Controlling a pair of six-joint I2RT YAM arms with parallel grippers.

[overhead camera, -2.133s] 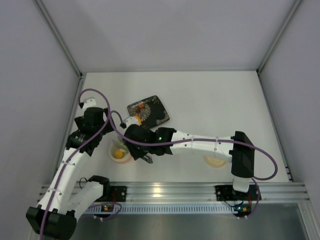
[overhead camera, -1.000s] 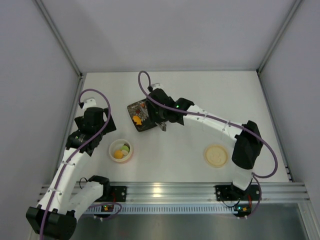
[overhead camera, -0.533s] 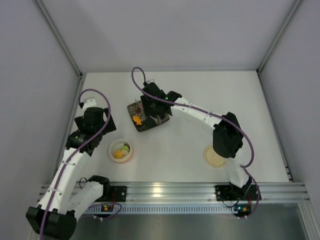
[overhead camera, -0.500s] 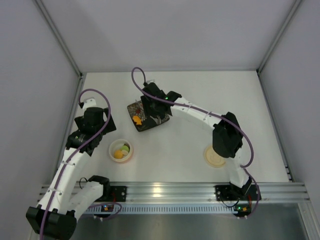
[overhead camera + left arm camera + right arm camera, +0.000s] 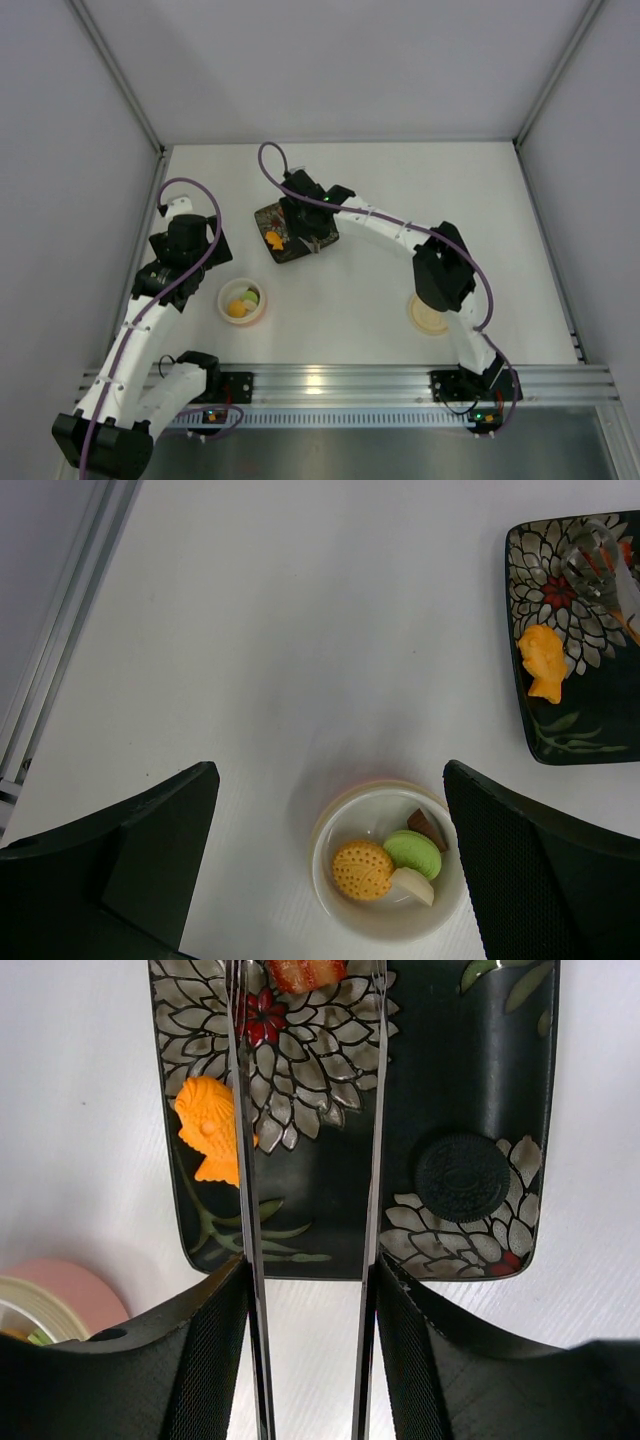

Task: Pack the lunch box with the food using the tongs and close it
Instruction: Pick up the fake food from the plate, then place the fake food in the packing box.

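The lunch box sits open near the left arm, holding an orange cookie, a green macaron, a whitish piece and a brown piece. My left gripper hangs open above it, empty. My right gripper is shut on the tongs, whose two arms reach apart over the dark floral plate. On the plate lie an orange fish piece, a black cookie and a red-brown piece between the tong tips. The lid lies at the right.
The plate lies just beyond the lunch box, mid-table. White walls close in the left, back and right sides. A metal rail runs along the near edge by the arm bases.
The right arm has swung with the tongs from above the lunch box to the plate, then edged slightly left over it. The left arm has not moved.
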